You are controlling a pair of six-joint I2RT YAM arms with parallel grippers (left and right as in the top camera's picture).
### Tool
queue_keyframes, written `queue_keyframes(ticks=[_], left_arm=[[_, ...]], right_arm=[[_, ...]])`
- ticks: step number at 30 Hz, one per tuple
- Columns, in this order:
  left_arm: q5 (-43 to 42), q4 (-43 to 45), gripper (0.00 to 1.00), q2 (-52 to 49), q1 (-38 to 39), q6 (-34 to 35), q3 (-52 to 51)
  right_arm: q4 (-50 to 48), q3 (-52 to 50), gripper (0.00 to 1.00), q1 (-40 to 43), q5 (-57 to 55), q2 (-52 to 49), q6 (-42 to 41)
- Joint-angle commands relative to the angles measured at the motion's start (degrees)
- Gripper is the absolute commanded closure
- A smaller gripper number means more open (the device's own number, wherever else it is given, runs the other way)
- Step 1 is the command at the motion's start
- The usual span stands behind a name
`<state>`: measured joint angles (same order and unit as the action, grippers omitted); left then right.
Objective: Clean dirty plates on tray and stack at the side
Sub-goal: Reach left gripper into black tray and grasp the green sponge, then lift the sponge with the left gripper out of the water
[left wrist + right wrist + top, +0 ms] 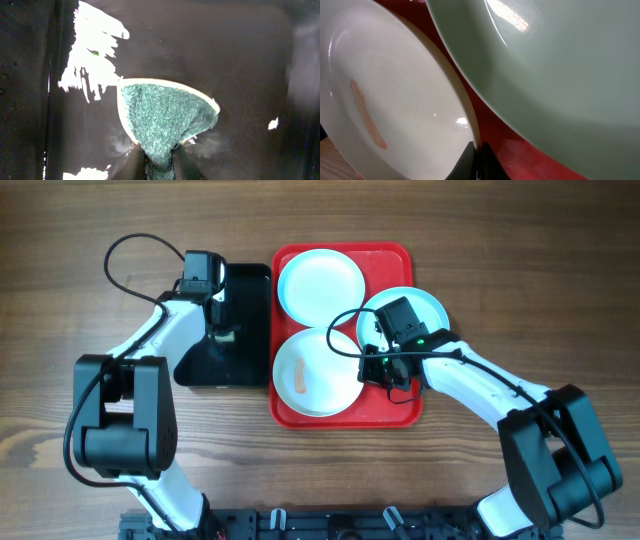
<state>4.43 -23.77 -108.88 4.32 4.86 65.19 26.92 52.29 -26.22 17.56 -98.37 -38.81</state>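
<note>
The red tray [346,420] holds three plates. A clean-looking white plate [320,285] lies at its far end. A white plate with an orange smear [312,375] lies at the near end, and a light aqua plate [425,305] sits at the right, partly under my right arm. My right gripper [479,148] is shut on the rim of the smeared white plate [395,95], beside the aqua plate [560,75]. My left gripper [159,152] is shut on a green sponge [165,112] over the black tray [230,50].
The narrow black tray [245,290] stands just left of the red tray and shows bright reflections. Bare wooden table [520,260] surrounds both trays. A cable [125,255] loops at the far left behind the left arm.
</note>
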Motion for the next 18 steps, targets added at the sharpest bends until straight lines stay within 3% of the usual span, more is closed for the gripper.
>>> queue_keyframes(ticks=[1, 3, 6, 8, 12, 18], left_arm=[[-0.9, -0.7, 0.73, -1.0, -0.3, -0.1, -0.4], [-0.9, -1.3, 0.70, -1.1, -0.3, -0.1, -0.4], [-0.9, -1.5, 0.82, -1.1, -0.3, -0.1, -0.7], [-1.7, -1.5, 0.96, -1.1, -0.3, -0.1, -0.8], [-6.2, -1.5, 0.96, 1.5, -0.3, 0.0, -0.7], [-9.7, -2.9, 0.96, 13.6, -0.3, 0.0, -0.7]], right_arm=[[-0.3, -0.2, 0.95, -0.2, 0.4, -0.6, -0.2], [-0.5, -0.2, 0.95, -0.2, 0.5, -0.6, -0.3], [-0.8, -0.2, 0.96, -0.2, 0.4, -0.6, -0.3], [-0.8, -0.2, 0.96, -0.2, 0.4, -0.6, -0.2], [-0.7, -0.2, 0.96, -0.2, 0.4, -0.6, -0.2], [-0.6, -0.2, 0.96, -0.2, 0.4, -0.6, -0.2]])
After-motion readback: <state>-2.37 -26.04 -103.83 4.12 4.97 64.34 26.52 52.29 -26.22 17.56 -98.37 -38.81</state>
